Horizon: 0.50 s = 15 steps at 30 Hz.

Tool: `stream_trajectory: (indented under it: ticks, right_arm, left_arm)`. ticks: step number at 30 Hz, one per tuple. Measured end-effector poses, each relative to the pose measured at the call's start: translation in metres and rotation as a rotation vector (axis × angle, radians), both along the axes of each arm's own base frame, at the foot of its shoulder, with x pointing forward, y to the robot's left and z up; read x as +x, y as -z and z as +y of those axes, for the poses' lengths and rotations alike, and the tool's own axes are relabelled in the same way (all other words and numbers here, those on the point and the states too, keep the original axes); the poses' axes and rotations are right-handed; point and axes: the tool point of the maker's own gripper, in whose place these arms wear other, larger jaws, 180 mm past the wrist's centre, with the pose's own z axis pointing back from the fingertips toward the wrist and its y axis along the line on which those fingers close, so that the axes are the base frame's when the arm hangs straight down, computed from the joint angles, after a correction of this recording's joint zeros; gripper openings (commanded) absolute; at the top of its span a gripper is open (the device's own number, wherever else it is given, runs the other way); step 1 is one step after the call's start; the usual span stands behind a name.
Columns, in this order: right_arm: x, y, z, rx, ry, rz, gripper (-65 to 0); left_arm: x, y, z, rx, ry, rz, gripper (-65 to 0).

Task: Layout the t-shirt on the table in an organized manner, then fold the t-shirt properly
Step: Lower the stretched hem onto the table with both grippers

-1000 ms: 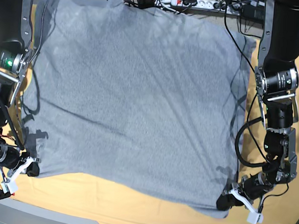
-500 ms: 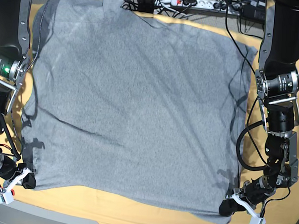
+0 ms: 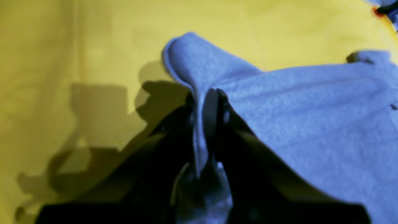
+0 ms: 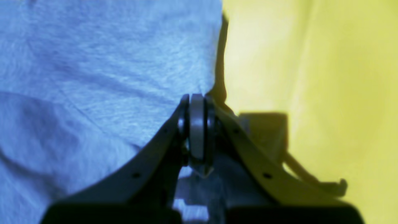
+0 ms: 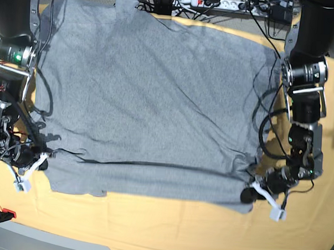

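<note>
T-shirt point(image 5: 151, 102) lies spread plain-side up on the yellow surface point(image 5: 151, 224), a crease running w/ its near hem. At the shirt's near-left corner in base view, right end effector point(image 5: 36, 162) is clenched on the fabric edge. At the near-right corner, left end effector point(image 5: 251, 190) pinches a raised fold of hem. Power strip point(image 5: 216, 2) sits beyond the shirt's far edge.

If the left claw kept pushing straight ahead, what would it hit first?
The left gripper is already shut on a fold of the t-shirt, so cloth comes first. Past that raised fold, only the yellow table shows ahead; the depth is unclear.
</note>
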Motion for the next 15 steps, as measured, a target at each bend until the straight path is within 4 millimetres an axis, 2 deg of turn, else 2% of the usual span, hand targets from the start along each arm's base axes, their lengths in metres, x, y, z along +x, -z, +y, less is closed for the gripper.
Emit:
stream_trajectory:
  ticks: [5,9,12,15]
  right_arm:
    - [-0.009,0.008,0.0,-0.003,-0.003,0.056,-65.0]
    - [-0.012,0.011,-0.003,-0.007,0.014,0.094,-65.0]
    - [-0.025,0.02,-0.004,-0.021,0.01,0.188,-65.0]
    - [-0.029,0.022,-0.005,-0.024,0.01,0.204,-65.0]
  left_arm:
    - [-0.013,0.019,-0.002,-0.011,0.01,0.056,-65.0]
    - [-0.014,0.019,0.0,-0.008,0.008,0.057,-65.0]
    - [-0.017,0.021,-0.003,-0.011,0.027,0.081,-65.0]
    - [-0.018,0.014,-0.009,-0.035,0.069,0.052,-65.0]
